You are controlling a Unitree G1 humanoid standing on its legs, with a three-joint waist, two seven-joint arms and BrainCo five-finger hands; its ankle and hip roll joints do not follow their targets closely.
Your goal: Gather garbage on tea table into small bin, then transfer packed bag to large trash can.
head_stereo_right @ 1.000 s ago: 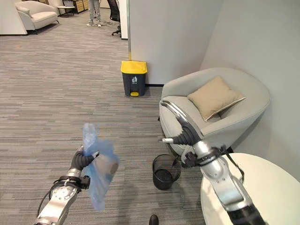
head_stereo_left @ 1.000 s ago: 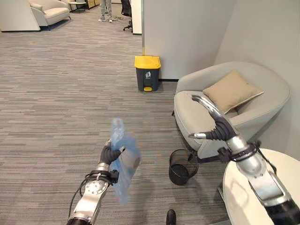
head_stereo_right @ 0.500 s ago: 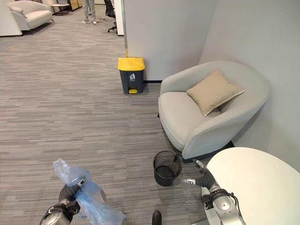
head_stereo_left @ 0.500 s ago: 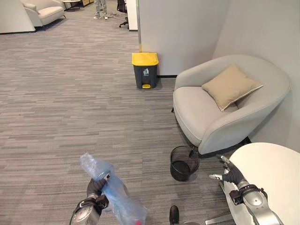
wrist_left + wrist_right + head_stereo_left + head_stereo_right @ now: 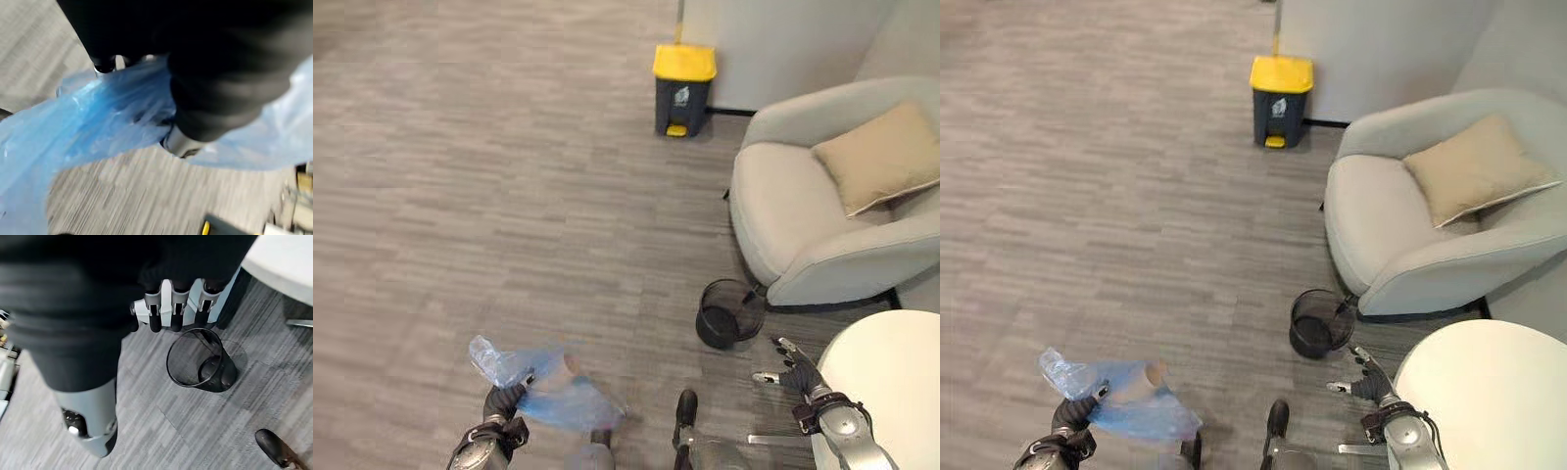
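Left eye view: left hand [image 5: 501,401] low at the near left, fingers curled round the gathered neck of the blue plastic bag [image 5: 551,389], bag hanging over the grey carpet [image 5: 509,196] with a pale tube-shaped item visible inside. Left wrist view: blue film [image 5: 88,127] bunched against the dark hand cover, confirming the grip. Right hand [image 5: 797,366] at the near right, just beside the edge of the round white desk [image 5: 891,372], fingers relaxed and spread, holding nothing; same relaxed fingers [image 5: 172,308] seen in the right wrist view above the small black mesh bin [image 5: 198,360]. Small bin [image 5: 728,313] upright on the carpet, close to the front of the grey armchair [image 5: 822,215] with a tan cushion [image 5: 881,157]. Large trash can [image 5: 683,88], dark with a yellow lid, shut, against the wall, well apart from the bag.
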